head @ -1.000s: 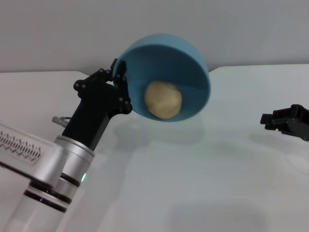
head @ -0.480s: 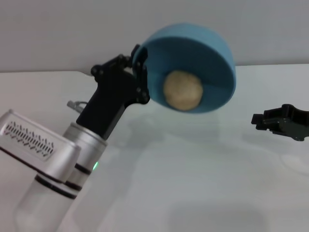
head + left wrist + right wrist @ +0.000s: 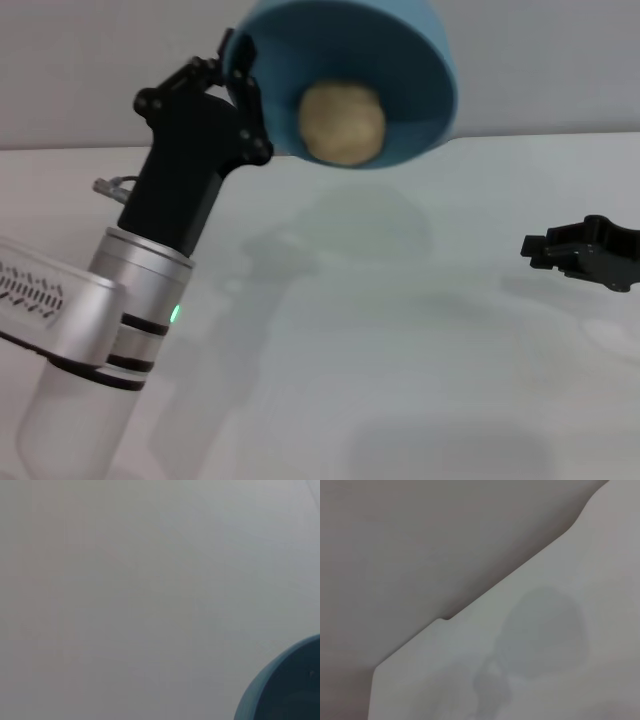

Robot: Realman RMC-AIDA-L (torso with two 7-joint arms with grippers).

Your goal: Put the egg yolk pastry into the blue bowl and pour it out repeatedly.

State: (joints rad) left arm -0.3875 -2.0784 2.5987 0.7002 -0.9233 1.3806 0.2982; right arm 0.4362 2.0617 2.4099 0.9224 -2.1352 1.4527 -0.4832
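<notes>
Left gripper (image 3: 238, 75) sits at about 10 o'clock in the head view, clamped on the rim of the blue bowl (image 3: 420, 60) at the bowl's 9 o'clock edge. Bowl is held high off the white table (image 3: 400, 330), tipped steeply so its opening faces the camera and down; its top is cut off by the frame's upper edge. Compared with half a second ago, the bowl has gone up and shifted toward 11 o'clock, and the left arm stands more upright.

Egg yolk pastry (image 3: 342, 122) is inside the bowl, resting against the inner wall near the lower rim, same spot in the bowl as before, not spilled. Bowl's shadow (image 3: 365, 225) lies on the table below it.

Left wrist view shows only a sliver of the bowl (image 3: 287, 685) against a plain grey background.

Right gripper (image 3: 535, 249) is at 3 o'clock, low near the table, well apart from the bowl, unchanged since half a second ago; cannot tell if its fingers are parted.
</notes>
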